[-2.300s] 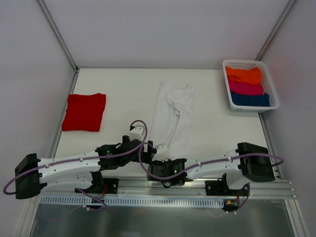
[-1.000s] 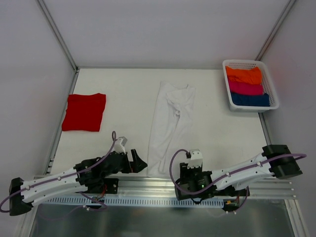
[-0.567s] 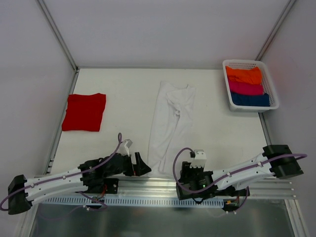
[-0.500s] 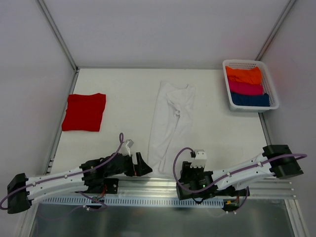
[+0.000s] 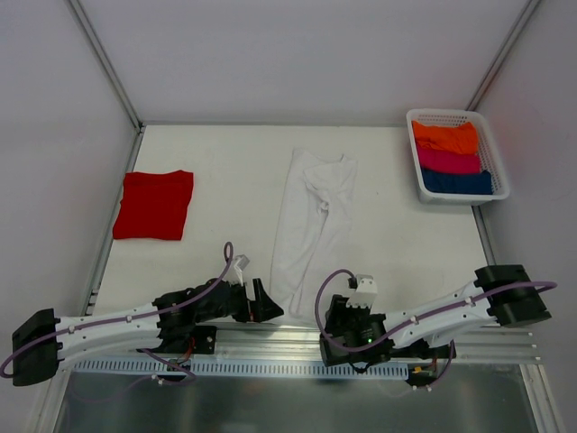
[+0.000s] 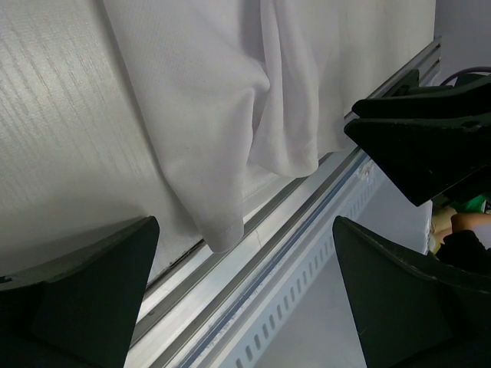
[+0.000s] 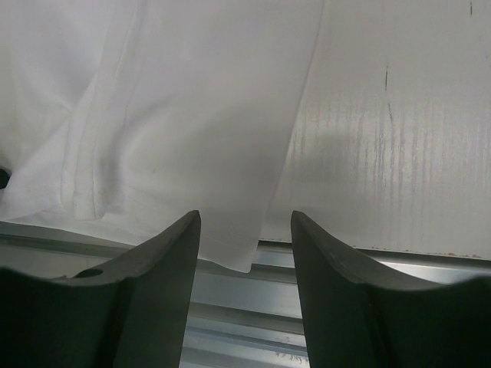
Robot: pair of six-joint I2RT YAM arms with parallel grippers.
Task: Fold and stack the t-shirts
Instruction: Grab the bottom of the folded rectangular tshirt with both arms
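Observation:
The white t-shirt (image 5: pixel 311 221) lies folded lengthwise into a long strip down the middle of the table, its hem hanging over the near edge. The red t-shirt (image 5: pixel 153 205) lies folded at the far left. My left gripper (image 5: pixel 269 309) is open at the hem's near left corner; in the left wrist view (image 6: pixel 244 224) that corner (image 6: pixel 221 239) lies between the wide-spread fingers. My right gripper (image 5: pixel 328 316) is open at the hem's near right corner; in the right wrist view (image 7: pixel 245 222) the hem corner (image 7: pixel 242 257) hangs between its fingers. Neither gripper holds cloth.
A white basket (image 5: pixel 494 171) at the far right holds folded orange, pink and blue cloths. An aluminium rail (image 5: pixel 297 338) runs along the table's near edge, under both grippers. My right gripper's black fingers (image 6: pixel 422 142) show in the left wrist view.
My left arm has drawn back from the shirt's lower part to the near edge. Over the last second my left gripper slid right towards the hem corner; the right gripper barely moved.

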